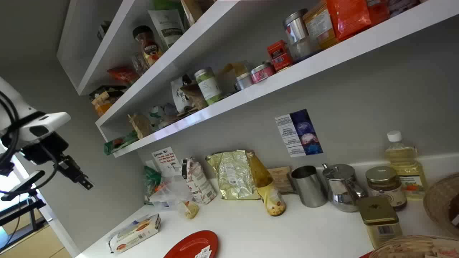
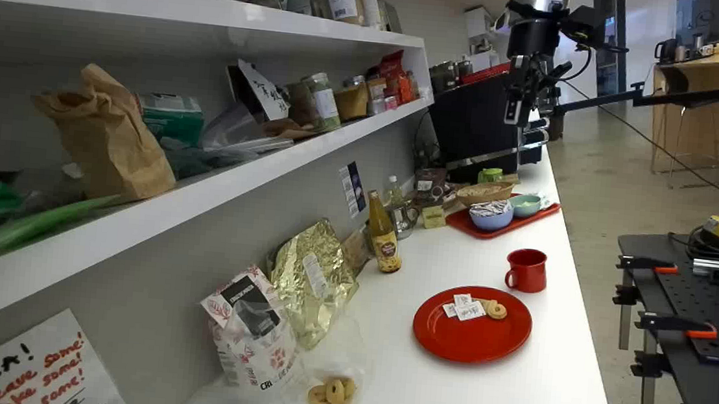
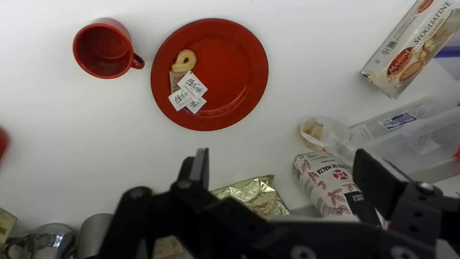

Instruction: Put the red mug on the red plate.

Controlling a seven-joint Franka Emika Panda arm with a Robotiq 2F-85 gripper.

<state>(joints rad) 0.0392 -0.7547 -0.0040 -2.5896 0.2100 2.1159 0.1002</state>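
The red mug (image 2: 526, 271) stands upright on the white counter in an exterior view, just beyond the red plate (image 2: 451, 341). In the wrist view the mug (image 3: 104, 50) is at the upper left, its handle pointing toward the plate (image 3: 230, 68), with a small gap between them. The plate holds several paper sachets and a ring-shaped biscuit on one side. The plate's edge also shows in an exterior view (image 1: 190, 247); the mug is out of view there. My gripper (image 3: 283, 162) is open and empty, high above the counter, and also shows in both exterior views (image 1: 86, 183) (image 2: 518, 115).
A gold foil bag (image 3: 253, 196), a white-red packet (image 3: 323, 183), a biscuit box (image 3: 409, 54) and a yellow bottle (image 2: 386, 237) stand along the wall. A red tray (image 2: 484, 232) with bowls lies beyond the mug. Loaded shelves (image 1: 229, 104) overhang the counter.
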